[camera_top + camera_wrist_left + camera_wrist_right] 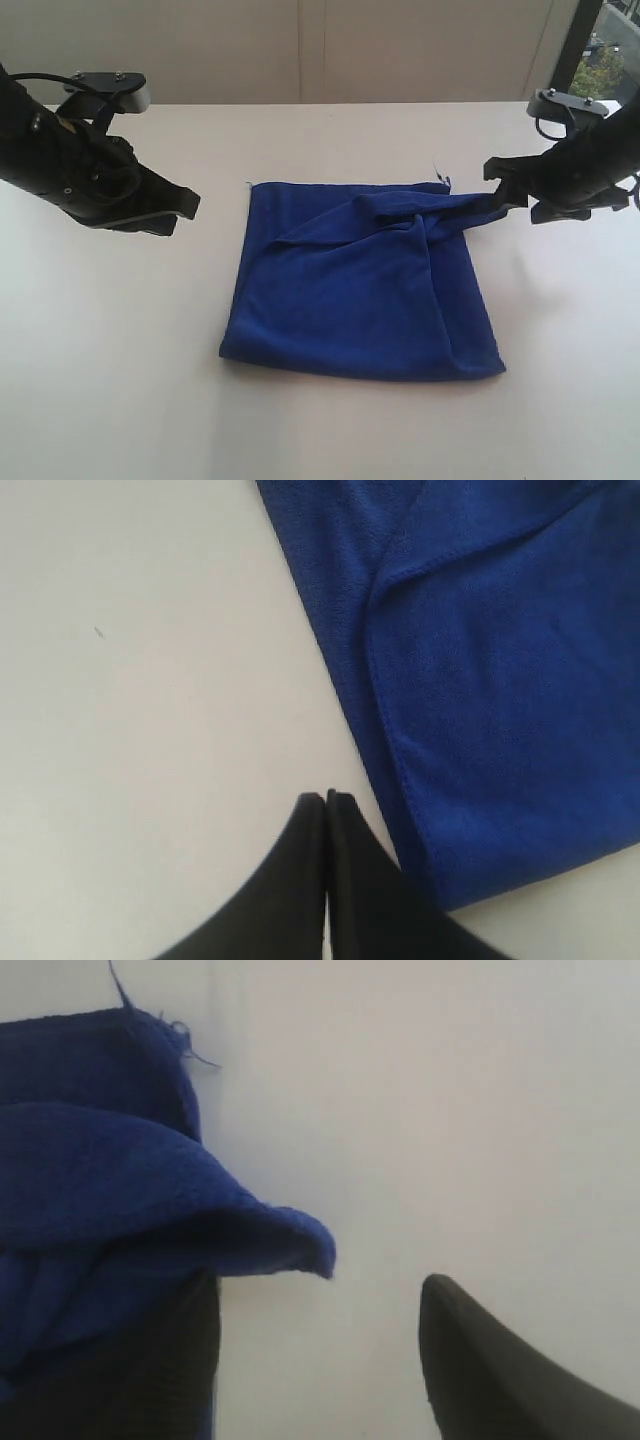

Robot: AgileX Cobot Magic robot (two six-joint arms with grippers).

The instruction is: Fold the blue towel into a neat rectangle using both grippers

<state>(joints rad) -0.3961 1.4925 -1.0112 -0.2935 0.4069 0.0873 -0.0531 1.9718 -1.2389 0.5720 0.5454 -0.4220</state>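
Observation:
The blue towel (360, 290) lies on the white table, folded roughly square, with a loose upper layer creased and pulled toward its far right corner. My left gripper (188, 205) hovers to the left of the towel, apart from it. In the left wrist view its jaws (325, 798) are pressed together, empty, beside the towel's edge (500, 680). My right gripper (512, 195) is at the far right corner, open. In the right wrist view a raised towel flap (100, 1170) reaches past one finger into the gap between the two, and the other finger (470, 1360) stands clear of the cloth.
The white table (120, 380) stretches wide on all sides of the towel. A pale wall runs along the back, and a window (600, 60) shows at the far right. Loose threads (120, 990) stick out of the towel's far corner.

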